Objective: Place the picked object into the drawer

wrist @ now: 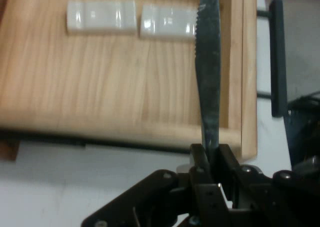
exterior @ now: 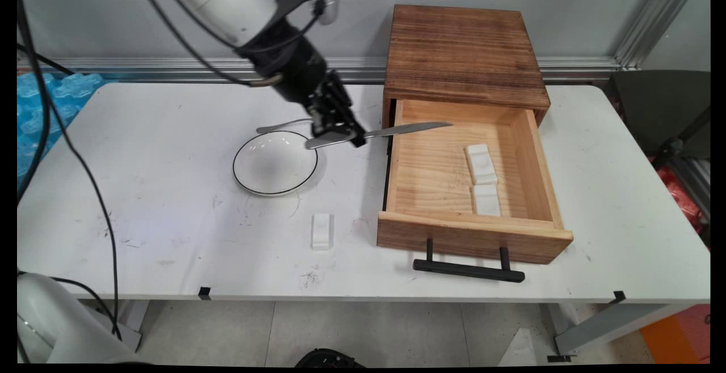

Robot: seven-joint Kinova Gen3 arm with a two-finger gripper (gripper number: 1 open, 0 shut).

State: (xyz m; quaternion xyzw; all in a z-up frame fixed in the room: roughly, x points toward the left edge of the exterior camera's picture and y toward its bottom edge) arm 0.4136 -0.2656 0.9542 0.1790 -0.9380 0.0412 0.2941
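My black two-finger gripper (exterior: 340, 134) is pinched tight on a metal table knife (exterior: 391, 132), gripping it partway along so that the handle end sticks out behind over a white bowl (exterior: 275, 163) and the serrated blade reaches forward, roughly level, over the near left wall of an open wooden drawer (exterior: 533, 157). In the hand view the blade (wrist: 209, 77) rises straight up from between my fingertips (wrist: 199, 154), broad face towards the camera, its tip above the drawer floor and close to one of two white rectangular ceramic rests (wrist: 101, 17) lying end to end inside. Held this way, the knife hangs clear of both the table and the drawer wall, which I judge lets it pass over the rim without scraping. The drawer is pulled well out of a dark-stained wooden cabinet (exterior: 462, 50) standing at the back of the white table (exterior: 142, 135), with its black bar handle (exterior: 468, 270) towards the near edge. The two rests (exterior: 482, 163) sit along the drawer's right half, leaving the left half bare wood. A third white rest (exterior: 321, 230) lies on the table, between the bowl and the drawer front. A second piece of cutlery (exterior: 281, 126), a handle only partly seen, lies just behind the bowl beneath my wrist. The drawer's left wall is the nearest obstacle under the blade.
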